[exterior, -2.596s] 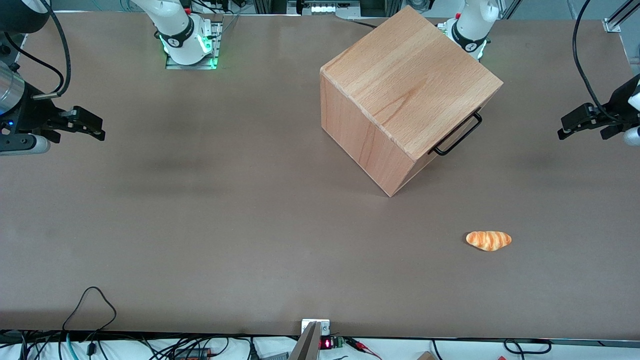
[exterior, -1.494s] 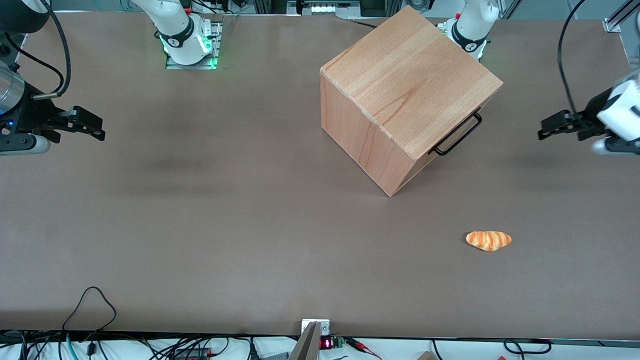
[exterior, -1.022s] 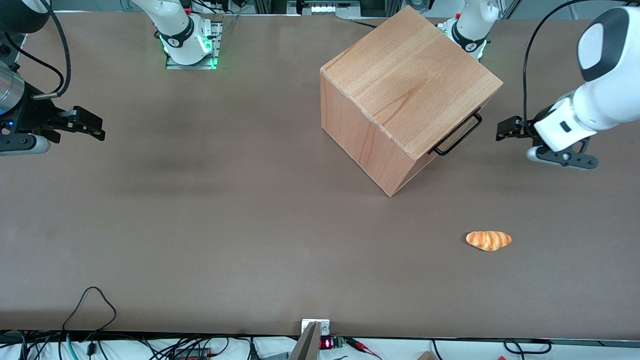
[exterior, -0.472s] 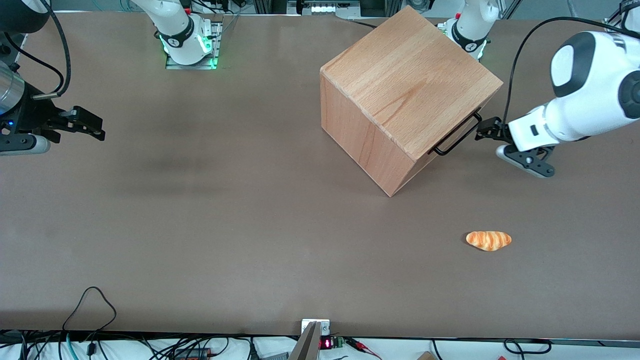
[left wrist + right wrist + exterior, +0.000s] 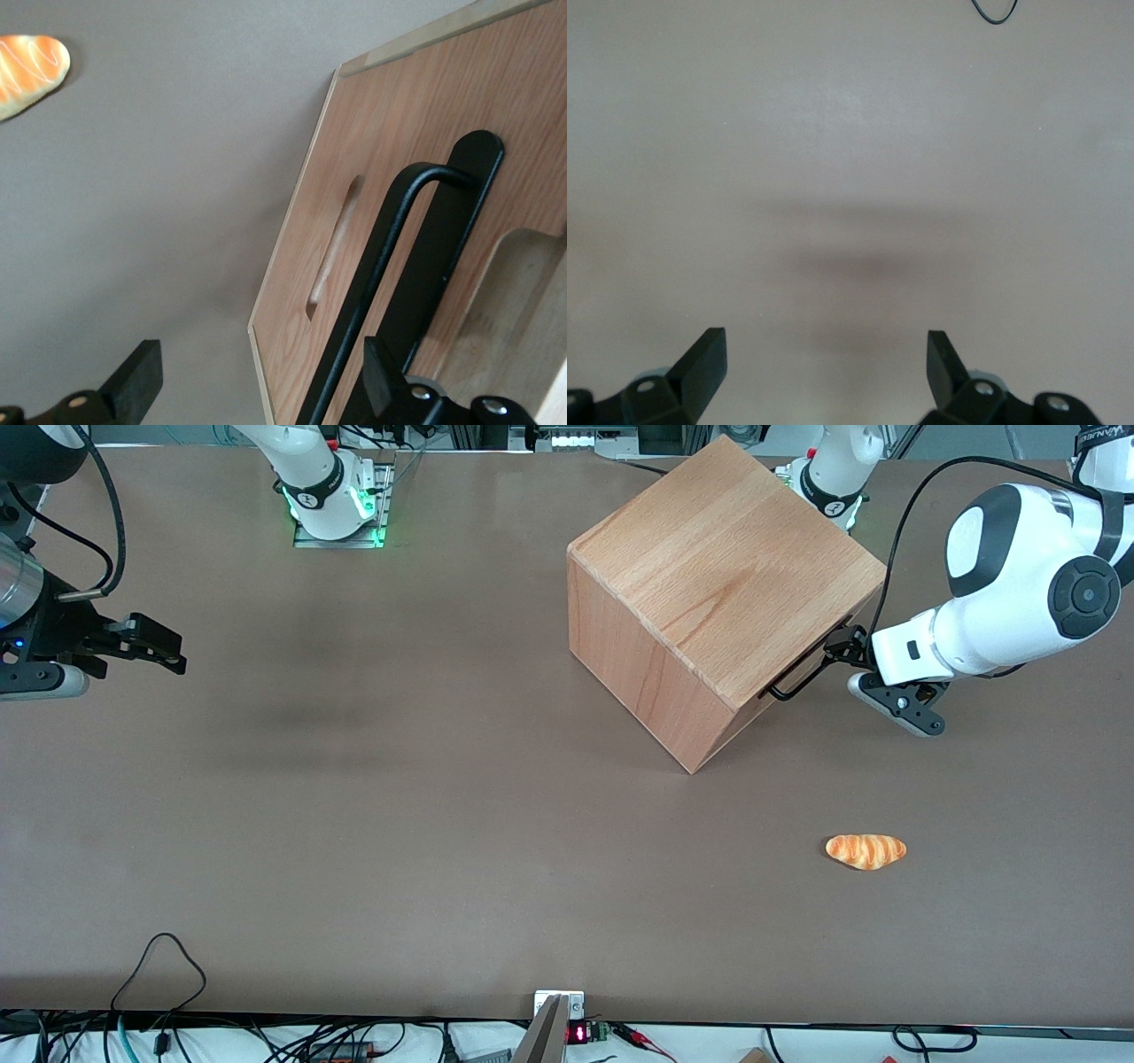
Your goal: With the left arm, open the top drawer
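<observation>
The beech box [image 5: 709, 584] stands turned on the table, its drawer front facing the working arm's end. The top drawer's pale front panel [image 5: 416, 159] sits flush in the box. Its thin black wire handle [image 5: 808, 664] sticks out under the box's top edge. My left arm [image 5: 1019, 602] reaches in from the table's end. My gripper [image 5: 842, 648] is right at the handle's end farther from the front camera. In the left wrist view the gripper [image 5: 261, 390] is open, and the handle [image 5: 381, 292] passes between the fingers [image 5: 137, 385], close to one of them.
A small orange-striped bread roll [image 5: 866, 851] lies on the brown table [image 5: 399, 779], nearer to the front camera than the box; the wrist view shows the roll [image 5: 27, 66] too. A finger slot [image 5: 337, 252] is cut in the panel beside the handle.
The left arm has swung in from the table's end toward the box. Its gripper, earlier well off from the handle, now reaches it. The box and the roll have not moved.
</observation>
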You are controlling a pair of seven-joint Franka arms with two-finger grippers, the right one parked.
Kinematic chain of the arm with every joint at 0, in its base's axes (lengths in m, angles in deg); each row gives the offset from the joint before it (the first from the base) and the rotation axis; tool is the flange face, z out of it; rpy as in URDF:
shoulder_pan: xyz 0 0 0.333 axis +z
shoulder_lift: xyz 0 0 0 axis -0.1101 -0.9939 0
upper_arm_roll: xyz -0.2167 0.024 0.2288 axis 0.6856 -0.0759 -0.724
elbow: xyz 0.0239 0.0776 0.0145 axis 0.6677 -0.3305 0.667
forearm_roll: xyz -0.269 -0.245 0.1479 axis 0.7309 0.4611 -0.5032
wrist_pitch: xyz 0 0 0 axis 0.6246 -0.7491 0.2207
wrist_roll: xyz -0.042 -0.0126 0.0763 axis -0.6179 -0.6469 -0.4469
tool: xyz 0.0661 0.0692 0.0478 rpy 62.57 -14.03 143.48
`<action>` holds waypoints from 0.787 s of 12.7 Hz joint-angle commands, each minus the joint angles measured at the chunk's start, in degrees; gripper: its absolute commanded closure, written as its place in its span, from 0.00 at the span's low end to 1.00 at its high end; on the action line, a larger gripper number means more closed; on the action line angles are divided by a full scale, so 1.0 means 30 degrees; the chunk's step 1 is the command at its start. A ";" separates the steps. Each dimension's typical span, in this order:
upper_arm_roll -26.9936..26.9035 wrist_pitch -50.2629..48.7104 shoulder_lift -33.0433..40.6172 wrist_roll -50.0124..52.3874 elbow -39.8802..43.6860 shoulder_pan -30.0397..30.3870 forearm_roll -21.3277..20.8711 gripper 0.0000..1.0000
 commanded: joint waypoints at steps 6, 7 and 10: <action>0.0050 0.0937 0.0015 -0.3694 -0.0537 0.0075 0.0835 0.01; 0.0050 0.1027 0.0015 -0.3988 -0.0625 0.0075 0.0980 0.01; 0.0050 0.1291 -0.0014 -0.5129 -0.0772 0.0075 0.1274 0.01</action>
